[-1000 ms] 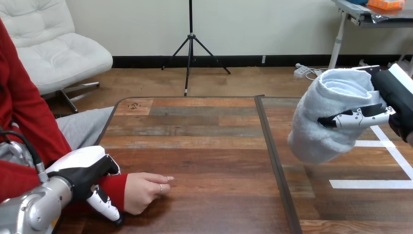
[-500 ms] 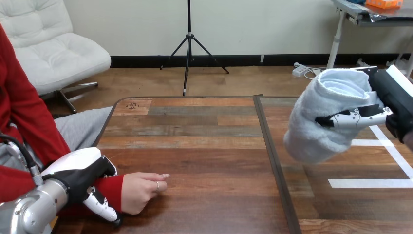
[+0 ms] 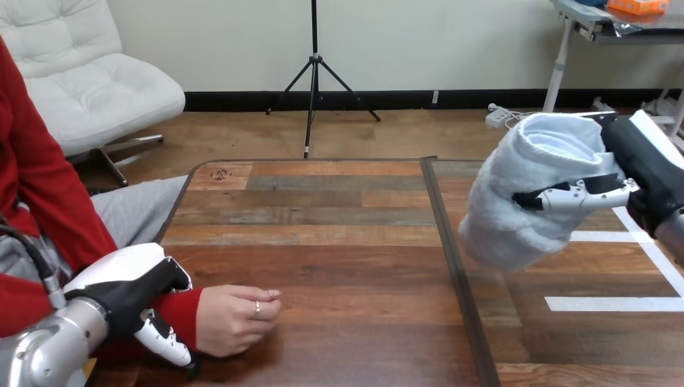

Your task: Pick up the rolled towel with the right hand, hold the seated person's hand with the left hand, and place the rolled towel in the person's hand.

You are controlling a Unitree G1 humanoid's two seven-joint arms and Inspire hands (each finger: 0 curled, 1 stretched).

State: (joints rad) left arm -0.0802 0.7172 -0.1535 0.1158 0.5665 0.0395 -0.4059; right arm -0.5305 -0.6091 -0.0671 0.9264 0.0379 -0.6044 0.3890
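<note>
Head view: the rolled towel (image 3: 524, 201) hangs in the air over the right part of the worktop (image 3: 347, 242), well apart from the person's hand (image 3: 234, 318). The right hand (image 3: 645, 173) has it in a firm hold, its fingers (image 3: 573, 193) wrapped across the roll's upper half and pressing into the cloth.

The towel looks soft, light and thick. It should give under the fingers rather than slip, and it could sag or start to unroll if held by one end. The middle of the roll, with the fingers across the layers, seems the safest place to hold it, and that is roughly where the hold sits.

Its long axis is tilted: the upper end, where the folded layers show, points up and to the right, and the lower end points down and left toward the worktop.

At lower left, the left hand (image 3: 129, 286) lies over the person's red-sleeved wrist (image 3: 181, 314), fingers curled round its near side. The person's hand rests loosely curled on the worktop.
</note>
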